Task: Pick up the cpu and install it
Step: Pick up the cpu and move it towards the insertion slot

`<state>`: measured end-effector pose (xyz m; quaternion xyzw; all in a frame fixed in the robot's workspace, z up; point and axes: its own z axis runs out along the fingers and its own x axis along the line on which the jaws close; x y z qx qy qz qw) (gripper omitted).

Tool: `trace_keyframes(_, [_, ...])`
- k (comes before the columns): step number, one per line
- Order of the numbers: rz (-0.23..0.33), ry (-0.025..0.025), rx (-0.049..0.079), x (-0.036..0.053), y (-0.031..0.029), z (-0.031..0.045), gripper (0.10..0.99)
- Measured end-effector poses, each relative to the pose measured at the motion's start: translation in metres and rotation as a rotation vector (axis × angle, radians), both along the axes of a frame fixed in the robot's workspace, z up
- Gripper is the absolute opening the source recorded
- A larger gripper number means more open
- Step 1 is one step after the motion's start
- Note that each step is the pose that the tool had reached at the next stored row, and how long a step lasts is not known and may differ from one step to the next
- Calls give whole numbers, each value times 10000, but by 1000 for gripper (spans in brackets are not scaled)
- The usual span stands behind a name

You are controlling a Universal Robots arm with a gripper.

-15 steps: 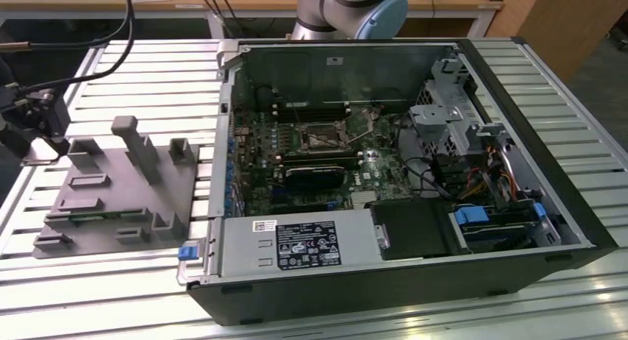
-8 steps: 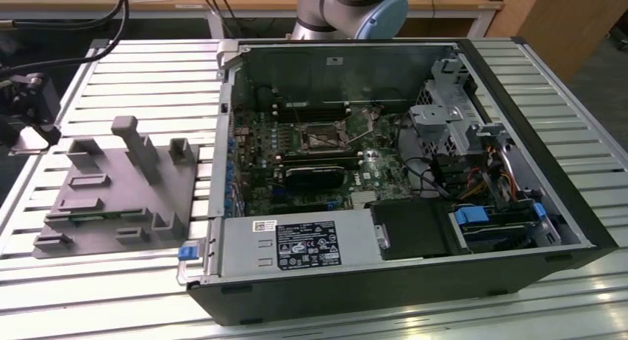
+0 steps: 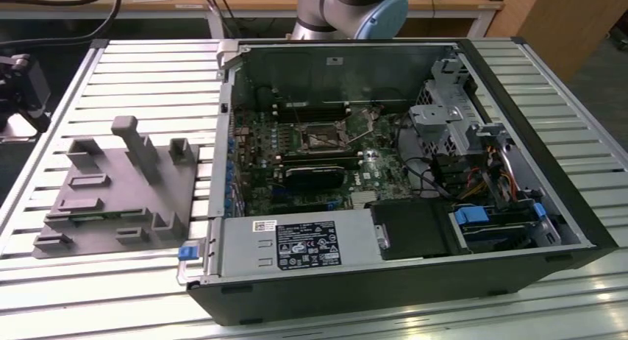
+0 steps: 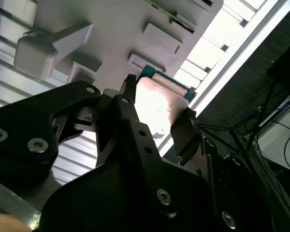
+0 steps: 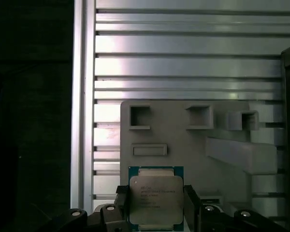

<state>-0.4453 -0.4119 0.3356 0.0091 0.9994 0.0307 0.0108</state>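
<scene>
My gripper (image 5: pixel 156 205) is shut on the cpu (image 5: pixel 156 195), a flat square chip with a pale silver top and a blue-green rim. Black fingers (image 5: pixel 122 203) press on two opposite edges of it. In the second wrist view the cpu (image 4: pixel 162 101) shines between the same fingers (image 4: pixel 183 133). It hangs above the grey plastic holder block (image 5: pixel 198 145), close to one edge of that block. In the exterior view the silvery motherboard socket (image 3: pixel 322 140) sits in the middle of the board inside the open computer case (image 3: pixel 549 171).
The holder block (image 3: pixel 108 193) lies on the slatted metal table (image 3: pixel 147 75) on the exterior view's left of the case. A power supply (image 3: pixel 294 246), cables and a drive cage (image 3: pixel 451 115) crowd the case. The arm's base (image 3: pixel 354 9) stands behind it.
</scene>
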Motion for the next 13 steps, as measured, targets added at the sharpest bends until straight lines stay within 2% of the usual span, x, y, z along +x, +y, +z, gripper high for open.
trace_keyframes(13, [0, -27, 0, -4, 0, 334, 537])
